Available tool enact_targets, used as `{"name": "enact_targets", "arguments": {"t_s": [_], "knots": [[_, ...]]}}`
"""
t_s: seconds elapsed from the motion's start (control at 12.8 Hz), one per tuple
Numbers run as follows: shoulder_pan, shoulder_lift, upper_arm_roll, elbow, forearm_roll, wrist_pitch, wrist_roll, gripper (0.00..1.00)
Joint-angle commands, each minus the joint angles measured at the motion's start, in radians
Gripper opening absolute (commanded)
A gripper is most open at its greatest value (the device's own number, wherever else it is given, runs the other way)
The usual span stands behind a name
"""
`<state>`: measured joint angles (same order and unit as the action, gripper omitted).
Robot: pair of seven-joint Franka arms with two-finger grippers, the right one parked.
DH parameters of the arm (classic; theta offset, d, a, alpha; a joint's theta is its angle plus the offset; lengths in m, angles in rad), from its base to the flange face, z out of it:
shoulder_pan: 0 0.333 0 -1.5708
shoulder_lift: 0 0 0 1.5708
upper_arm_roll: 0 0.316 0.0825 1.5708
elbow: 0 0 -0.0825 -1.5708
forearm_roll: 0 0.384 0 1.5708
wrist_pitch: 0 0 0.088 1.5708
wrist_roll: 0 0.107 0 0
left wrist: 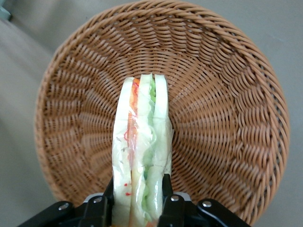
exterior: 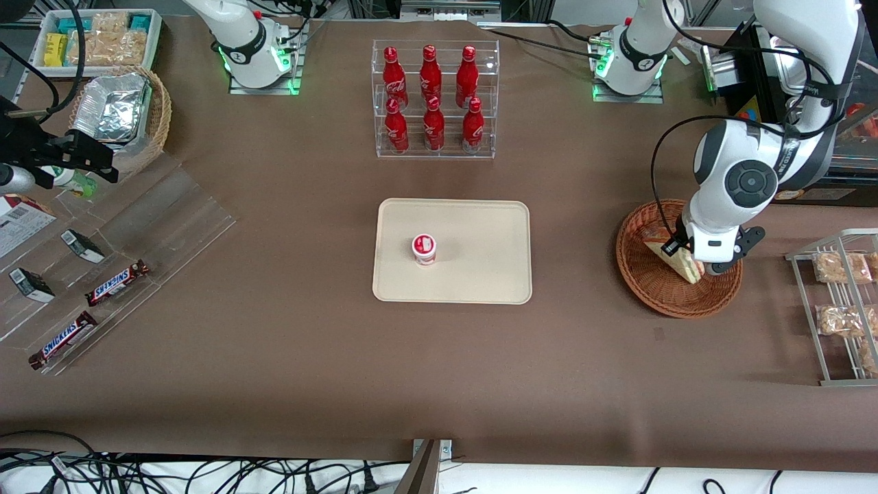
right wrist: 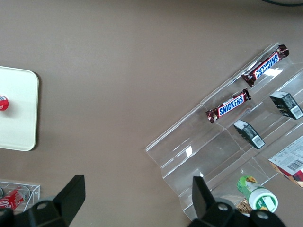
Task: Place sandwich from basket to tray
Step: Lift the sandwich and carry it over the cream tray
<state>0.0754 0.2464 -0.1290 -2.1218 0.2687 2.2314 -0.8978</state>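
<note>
1. Step in hand: the grasp, right at the start of the carry. The hand is down in the basket, its two fingers pinching the sandwich across its bread faces.
2. Sandwich stands on edge, layers showing, over the basket floor. Cannot tell if it is lifted clear or resting on the weave.
3. From the front, the sandwich is partly hidden by the arm, inside the basket rim, toward the working arm's end of the worktop.
4. Tray sits mid-worktop, well apart from the basket. A small red-lidded cup stands on it near the middle.
5. Next move, judged: lift straight up to clear the basket wall, travel toward the tray, set down on bare tray surface beside the cup.
6. Risk: the clear wrap could slip in the pinch.
</note>
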Motion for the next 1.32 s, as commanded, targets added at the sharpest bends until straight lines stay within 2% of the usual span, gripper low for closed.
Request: {"name": "enact_targets", "arguments": {"t_s": [0.0,0.31,0.78,1.09,1.25], "knots": [[0.006,-0.038,-0.049,0.077,0.026,-0.145,0.130,0.37],[0.000,-0.038,-0.124,0.166,0.011,-0.292,0.276,0.38],[-0.002,-0.029,-0.328,0.213,-0.089,-0.302,0.257,0.37],[-0.012,0.037,-0.472,0.255,-0.100,-0.297,0.222,0.37],[-0.061,0.079,-0.482,0.267,-0.098,-0.290,0.194,0.37]]}}
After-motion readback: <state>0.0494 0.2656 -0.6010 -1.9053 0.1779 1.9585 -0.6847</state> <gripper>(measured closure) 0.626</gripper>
